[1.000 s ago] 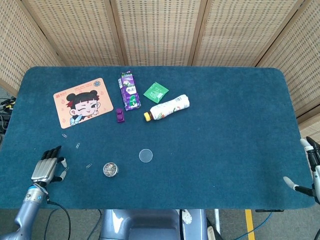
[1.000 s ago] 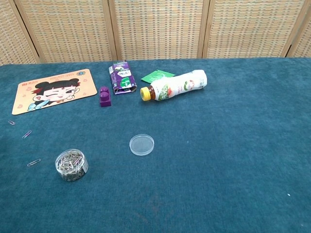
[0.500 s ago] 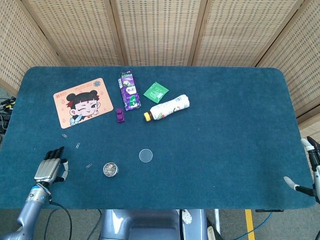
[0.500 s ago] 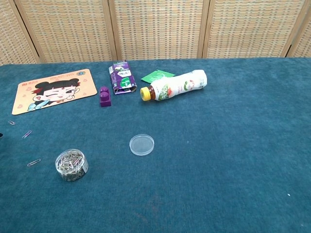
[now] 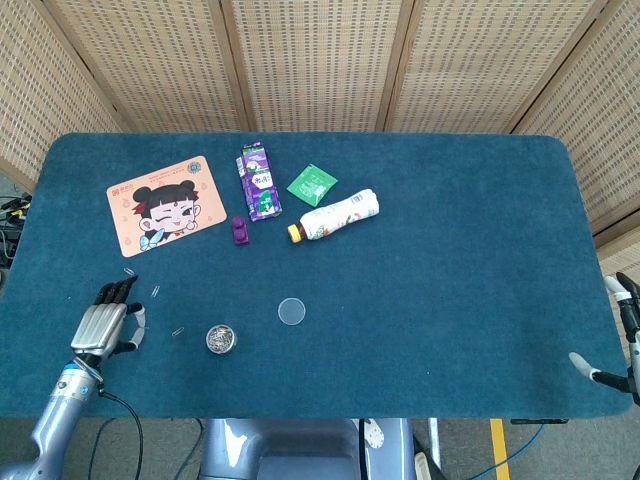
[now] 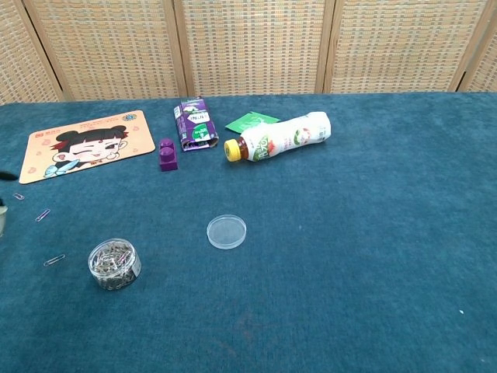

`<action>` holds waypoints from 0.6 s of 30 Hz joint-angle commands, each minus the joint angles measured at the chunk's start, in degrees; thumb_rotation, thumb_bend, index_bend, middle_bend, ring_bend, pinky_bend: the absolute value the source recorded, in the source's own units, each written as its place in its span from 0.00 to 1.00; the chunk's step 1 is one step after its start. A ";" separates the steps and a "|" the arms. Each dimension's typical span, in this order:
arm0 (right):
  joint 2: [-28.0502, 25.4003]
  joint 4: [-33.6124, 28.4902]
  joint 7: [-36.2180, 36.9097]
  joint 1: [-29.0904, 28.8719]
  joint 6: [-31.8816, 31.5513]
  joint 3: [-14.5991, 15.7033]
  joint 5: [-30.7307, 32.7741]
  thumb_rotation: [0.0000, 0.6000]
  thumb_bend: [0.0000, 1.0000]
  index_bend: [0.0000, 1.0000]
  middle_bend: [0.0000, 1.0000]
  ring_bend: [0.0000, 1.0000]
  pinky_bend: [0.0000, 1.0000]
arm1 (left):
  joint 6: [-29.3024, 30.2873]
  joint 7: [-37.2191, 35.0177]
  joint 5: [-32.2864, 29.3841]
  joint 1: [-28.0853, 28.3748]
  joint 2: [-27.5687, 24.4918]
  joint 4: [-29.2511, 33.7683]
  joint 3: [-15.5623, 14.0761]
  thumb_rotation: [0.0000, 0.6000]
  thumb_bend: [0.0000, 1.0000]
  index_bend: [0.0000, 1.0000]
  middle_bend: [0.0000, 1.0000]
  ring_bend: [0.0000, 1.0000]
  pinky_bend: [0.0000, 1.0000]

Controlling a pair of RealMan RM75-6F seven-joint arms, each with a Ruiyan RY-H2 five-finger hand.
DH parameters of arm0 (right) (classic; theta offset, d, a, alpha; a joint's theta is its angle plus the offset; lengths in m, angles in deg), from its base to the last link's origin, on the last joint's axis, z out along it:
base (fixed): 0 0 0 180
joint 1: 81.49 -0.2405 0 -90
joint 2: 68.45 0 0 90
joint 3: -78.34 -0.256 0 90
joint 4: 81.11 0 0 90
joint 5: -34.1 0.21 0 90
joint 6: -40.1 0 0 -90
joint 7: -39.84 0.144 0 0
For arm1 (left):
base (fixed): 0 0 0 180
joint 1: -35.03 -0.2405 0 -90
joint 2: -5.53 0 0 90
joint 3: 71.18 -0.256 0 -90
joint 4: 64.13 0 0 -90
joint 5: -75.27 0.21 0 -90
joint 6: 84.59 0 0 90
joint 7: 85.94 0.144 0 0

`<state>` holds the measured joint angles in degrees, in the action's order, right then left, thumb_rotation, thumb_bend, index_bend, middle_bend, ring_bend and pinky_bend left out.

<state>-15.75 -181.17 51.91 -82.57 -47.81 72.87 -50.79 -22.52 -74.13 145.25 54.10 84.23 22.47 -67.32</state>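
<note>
The left hand [image 5: 105, 322] hovers over the near-left part of the worktop [image 5: 450, 250], fingers extended and apart, holding nothing. Loose paper clips [image 5: 158, 292] lie just beyond and beside its fingertips; the clip jar [image 5: 221, 338] stands near to its right, the clear lid [image 5: 291, 311] further right. The right hand [image 5: 622, 340] sits off the near-right edge, only partly visible; it is open and empty. The worktop's right half lies open.
</note>
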 commanded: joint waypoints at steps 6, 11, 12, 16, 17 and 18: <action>-0.06 -0.02 0.08 -0.10 0.28 -0.11 0.34 1.00 0.00 0.00 0.00 0.00 0.00 | -2.54 5.24 4.10 5.81 -1.21 5.75 1.51 1.00 0.47 0.65 0.00 0.00 0.00; 0.01 0.09 0.08 -0.23 0.57 -0.21 0.69 1.00 0.00 0.00 0.00 0.00 0.00 | -4.53 8.75 2.83 7.69 0.99 6.48 1.15 1.00 0.47 0.65 0.00 0.00 0.00; 0.04 0.13 0.06 -0.27 0.70 -0.24 0.83 1.00 0.00 0.00 0.00 0.00 0.00 | -4.70 9.23 2.64 7.89 1.68 6.56 0.93 1.00 0.47 0.65 0.00 0.00 0.00; 0.13 0.24 0.05 -0.46 1.08 -0.36 1.18 1.00 0.00 0.00 0.00 0.00 0.00 | -5.28 11.30 2.67 8.49 4.24 6.61 -0.72 1.00 0.47 0.65 0.00 0.00 0.00; 0.12 0.23 0.06 -0.47 1.10 -0.39 1.23 1.00 0.00 0.00 0.00 0.00 0.00 | -5.10 11.64 2.77 8.51 4.56 6.60 -0.95 1.00 0.47 0.65 0.00 0.00 0.00; 0.11 0.22 0.07 -0.47 1.08 -0.40 1.24 1.00 0.00 0.00 0.00 0.00 0.00 | -4.94 11.93 2.96 8.53 4.84 6.68 -1.26 1.00 0.47 0.65 0.00 0.00 0.00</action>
<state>-15.64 -180.95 51.97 -83.03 -46.73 72.47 -49.56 -27.53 -62.55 148.03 62.47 88.70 29.06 -68.24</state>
